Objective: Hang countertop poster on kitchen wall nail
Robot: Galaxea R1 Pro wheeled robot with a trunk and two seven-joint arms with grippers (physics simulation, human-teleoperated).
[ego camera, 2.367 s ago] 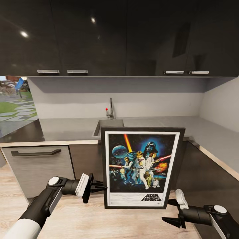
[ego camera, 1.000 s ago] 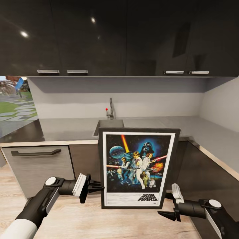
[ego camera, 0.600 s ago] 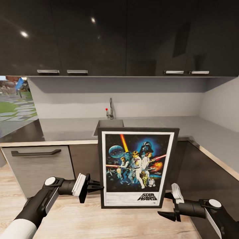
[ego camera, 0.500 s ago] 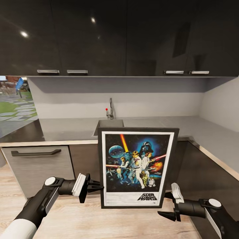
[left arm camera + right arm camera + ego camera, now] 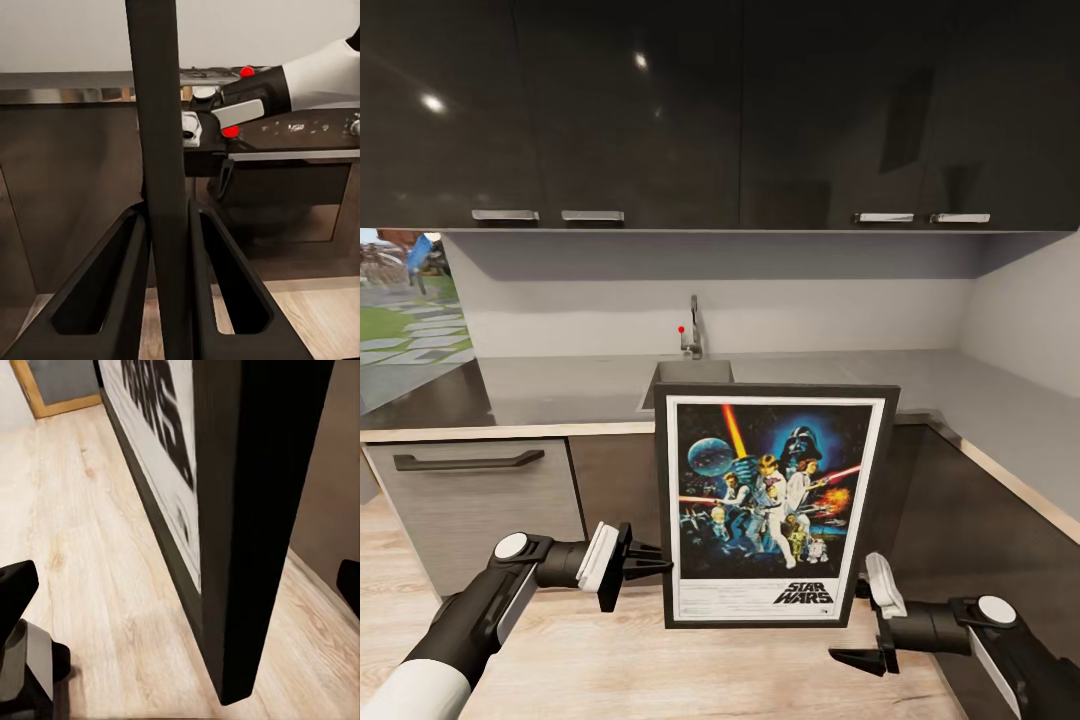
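The kitchen has dark glossy upper cabinets over a grey backsplash, and a pale grey countertop with an inset sink and tap. In front of the counter, above the wood plank floor, the poster hangs upright in the air, clear of the countertop. The left gripper is clenched on the frame's left edge, low down; in the left wrist view the dark frame edge runs straight between the two fingers. The right gripper sits at the poster's lower right corner with its jaws spread wide, one finger on each side of the frame edge, not gripping it.
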